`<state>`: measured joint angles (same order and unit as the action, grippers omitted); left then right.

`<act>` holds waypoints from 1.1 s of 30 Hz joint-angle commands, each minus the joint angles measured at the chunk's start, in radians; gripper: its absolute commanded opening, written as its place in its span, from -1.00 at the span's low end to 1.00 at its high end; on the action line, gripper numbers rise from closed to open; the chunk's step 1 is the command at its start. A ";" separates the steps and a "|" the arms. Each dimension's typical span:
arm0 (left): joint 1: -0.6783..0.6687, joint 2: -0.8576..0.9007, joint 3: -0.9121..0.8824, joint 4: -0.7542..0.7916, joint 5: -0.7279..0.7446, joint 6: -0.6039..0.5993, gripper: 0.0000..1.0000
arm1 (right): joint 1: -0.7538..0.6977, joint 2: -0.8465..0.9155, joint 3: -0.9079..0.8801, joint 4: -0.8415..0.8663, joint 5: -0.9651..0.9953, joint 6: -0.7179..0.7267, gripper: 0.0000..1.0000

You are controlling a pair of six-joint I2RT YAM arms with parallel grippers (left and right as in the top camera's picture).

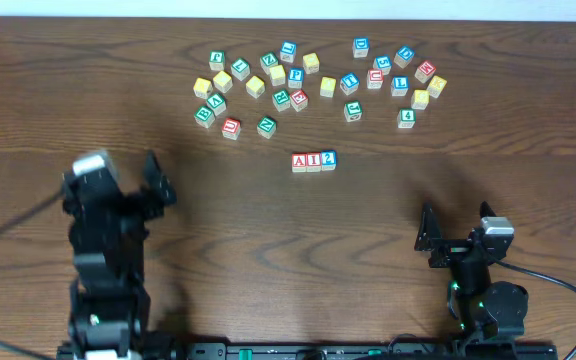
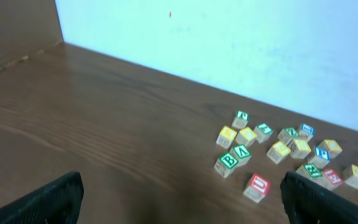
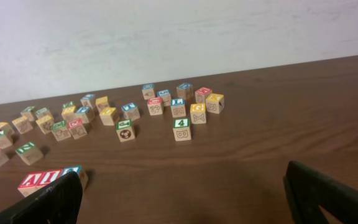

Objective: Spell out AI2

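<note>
Three blocks stand touching in a row at the table's middle: a red A block (image 1: 299, 161), a red I block (image 1: 313, 161) and a blue 2 block (image 1: 328, 159). The row also shows at the lower left of the right wrist view (image 3: 42, 179), partly behind a finger. My left gripper (image 1: 128, 190) is open and empty at the front left, far from the row. My right gripper (image 1: 456, 232) is open and empty at the front right. In each wrist view only the two finger tips show, wide apart (image 2: 179, 199) (image 3: 185, 196).
Several loose letter and number blocks lie scattered at the back of the table, one group at back centre (image 1: 258, 80) and one at back right (image 1: 393, 75). A red U block (image 2: 257, 185) and a green B block (image 2: 227, 163) lie nearest the left gripper. A pale wall stands behind the table.
</note>
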<state>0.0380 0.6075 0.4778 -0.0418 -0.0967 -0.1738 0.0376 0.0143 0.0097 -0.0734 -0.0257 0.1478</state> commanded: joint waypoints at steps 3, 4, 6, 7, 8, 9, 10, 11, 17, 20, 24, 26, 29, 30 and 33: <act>0.013 -0.211 -0.205 0.080 0.038 0.043 1.00 | -0.006 -0.009 -0.004 -0.001 0.008 -0.007 0.99; 0.013 -0.245 -0.234 0.085 0.037 0.044 1.00 | -0.006 -0.009 -0.004 -0.001 0.008 -0.007 0.98; 0.013 -0.307 -0.282 0.089 0.037 0.052 1.00 | -0.006 -0.009 -0.004 -0.001 0.008 -0.007 0.98; 0.013 -0.337 -0.306 0.089 0.038 0.061 1.00 | -0.006 -0.009 -0.004 -0.001 0.008 -0.008 0.99; 0.013 -0.362 -0.326 0.089 0.038 0.071 1.00 | -0.006 -0.009 -0.004 -0.001 0.008 -0.007 0.98; 0.013 -0.385 -0.345 0.089 0.038 0.080 1.00 | -0.006 -0.009 -0.004 -0.001 0.008 -0.007 0.99; 0.013 -0.407 -0.363 0.089 0.038 0.093 1.00 | -0.006 -0.009 -0.004 -0.001 0.008 -0.007 0.99; 0.013 -0.429 -0.381 0.089 0.038 0.100 1.00 | -0.006 -0.009 -0.004 -0.001 0.008 -0.007 0.98; 0.013 -0.542 -0.470 0.084 0.038 0.129 1.00 | -0.006 -0.009 -0.004 -0.001 0.008 -0.007 0.99; 0.013 -0.588 -0.474 0.004 0.037 0.138 1.00 | -0.006 -0.009 -0.004 -0.001 0.008 -0.007 0.98; 0.013 -0.607 -0.474 -0.027 0.037 0.163 1.00 | -0.006 -0.009 -0.004 -0.001 0.008 -0.007 0.99; 0.013 -0.607 -0.474 -0.027 0.038 0.163 1.00 | -0.006 -0.009 -0.004 -0.001 0.008 -0.007 0.99; 0.013 -0.607 -0.474 -0.026 0.045 0.163 1.00 | -0.006 -0.009 -0.004 -0.001 0.008 -0.007 0.98; 0.012 -0.607 -0.474 -0.026 0.045 0.163 1.00 | -0.006 -0.009 -0.004 -0.001 0.008 -0.008 0.98; 0.012 -0.606 -0.474 -0.026 0.045 0.163 1.00 | -0.006 -0.009 -0.004 -0.001 0.008 -0.007 0.99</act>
<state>0.0452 0.0109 0.0185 -0.0212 -0.0498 -0.0250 0.0376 0.0124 0.0097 -0.0734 -0.0257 0.1478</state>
